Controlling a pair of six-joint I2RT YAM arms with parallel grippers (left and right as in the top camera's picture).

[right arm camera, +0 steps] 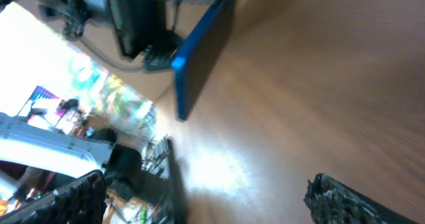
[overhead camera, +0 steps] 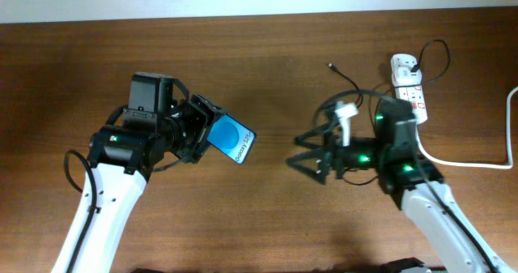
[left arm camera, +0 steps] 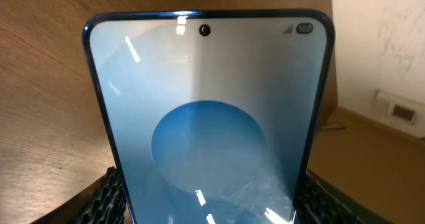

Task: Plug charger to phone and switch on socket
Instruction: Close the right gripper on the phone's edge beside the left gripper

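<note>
The phone (overhead camera: 233, 138), its blue screen lit, is held at one end by my left gripper (overhead camera: 207, 132), tilted with its free end pointing right. It fills the left wrist view as the phone (left arm camera: 209, 117), with the ribbed fingers (left arm camera: 109, 197) pressed on both its side edges. My right gripper (overhead camera: 308, 161) stands open a short way to the phone's right, nothing between its fingers. From there the phone (right arm camera: 204, 48) shows edge-on ahead of my right gripper (right arm camera: 206, 204). The charger (overhead camera: 348, 80), a thin black cable, lies behind the right arm. The white socket (overhead camera: 409, 87) sits at the far right.
A thick white cord (overhead camera: 486, 164) runs from the socket to the right edge of the wooden table (overhead camera: 267, 54). The black cable loops beside the socket. A wall rises beyond the table in the left wrist view.
</note>
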